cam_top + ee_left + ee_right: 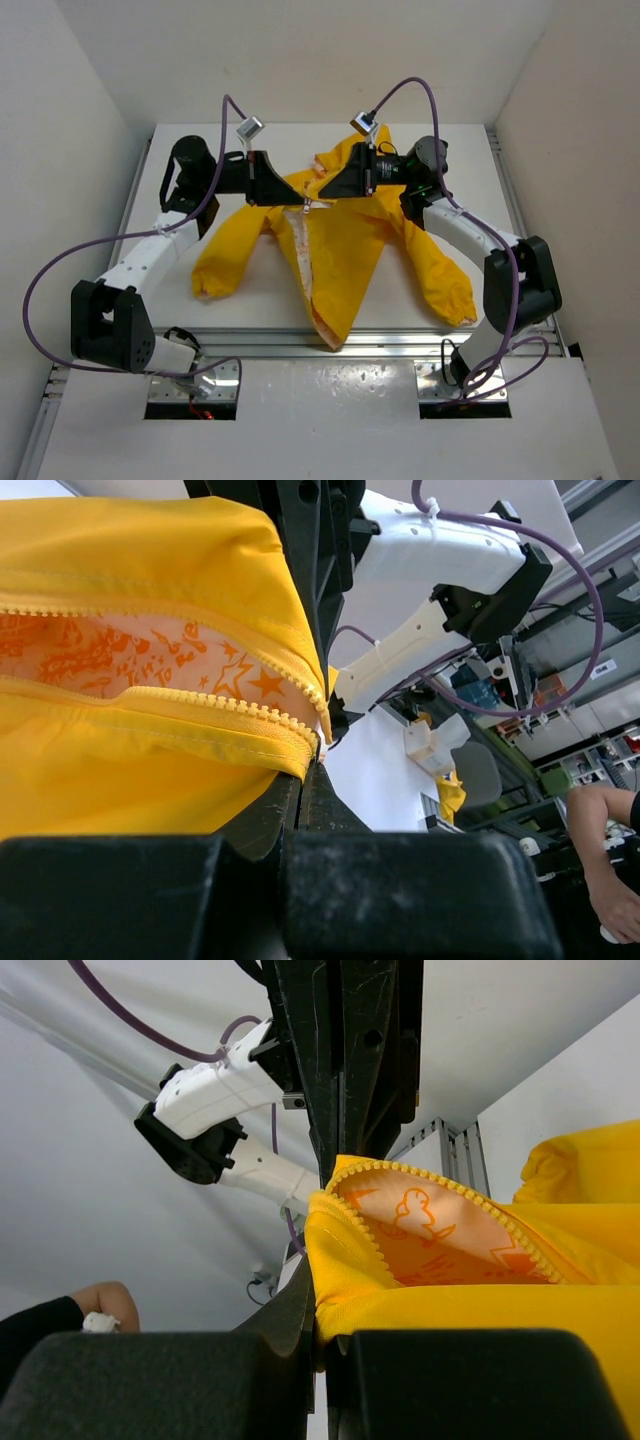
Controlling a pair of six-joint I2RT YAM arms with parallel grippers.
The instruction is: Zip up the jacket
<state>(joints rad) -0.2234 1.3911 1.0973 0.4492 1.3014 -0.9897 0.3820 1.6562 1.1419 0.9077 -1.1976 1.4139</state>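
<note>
The yellow jacket (350,250) lies open on the white table (250,300), sleeves spread to both sides and the pale orange-patterned lining (300,250) showing along the front opening. Both grippers meet at its upper front. My left gripper (292,188) is shut on the jacket's zipper edge; in the left wrist view the yellow zipper teeth (220,702) and starred lining (150,655) run right up to the closed jaws of the left gripper (303,770). Facing it, my right gripper (328,187) is shut on the other edge, with yellow fabric (500,1300) pinched in the right gripper (322,1310) and teeth (440,1182) curving above.
Aluminium rails (330,345) run along the table's near edge by the arm bases. White enclosure walls stand to the left, right and back. Purple cables (60,290) loop off both arms. A person's arm (600,850) shows beyond the table.
</note>
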